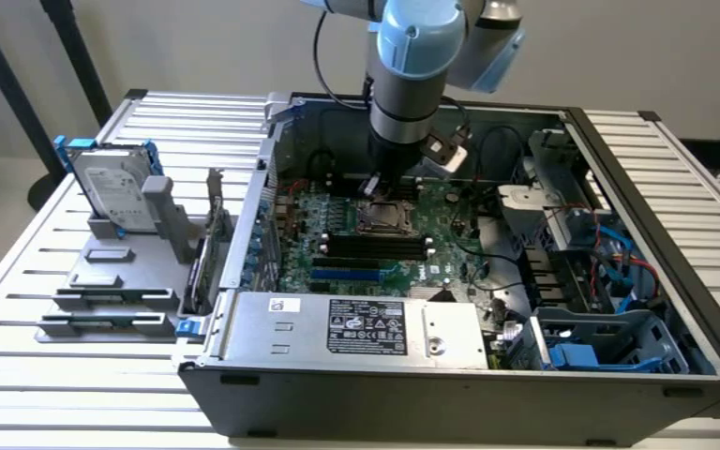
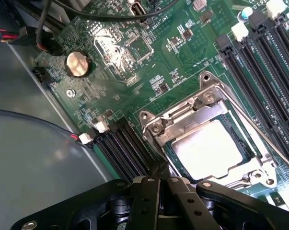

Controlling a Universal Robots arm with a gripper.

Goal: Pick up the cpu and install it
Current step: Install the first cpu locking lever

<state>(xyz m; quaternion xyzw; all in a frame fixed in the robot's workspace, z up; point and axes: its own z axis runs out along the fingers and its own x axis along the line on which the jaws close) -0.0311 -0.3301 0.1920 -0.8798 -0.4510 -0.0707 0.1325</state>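
The robot's hand (image 2: 161, 184) hangs low over the green motherboard (image 2: 149, 72) inside an open computer case (image 1: 660, 169) on a slatted table (image 1: 35, 244), its fingers pressed together and holding nothing. Just beyond the fingertips the cpu (image 2: 206, 148) lies silver side up within the metal socket frame (image 2: 202, 120) — seated in its recess rather than carried, so the placing part of the job looks done and the installing step appears to be in hand. Whether the chip sits fully flat and square cannot be told from here. Any further move, by this reading, calls for a light, careful touch — the frame's thin retaining lever (image 2: 273, 146) and the black memory slots (image 2: 264, 62) flanking the socket crowd the hand closely.
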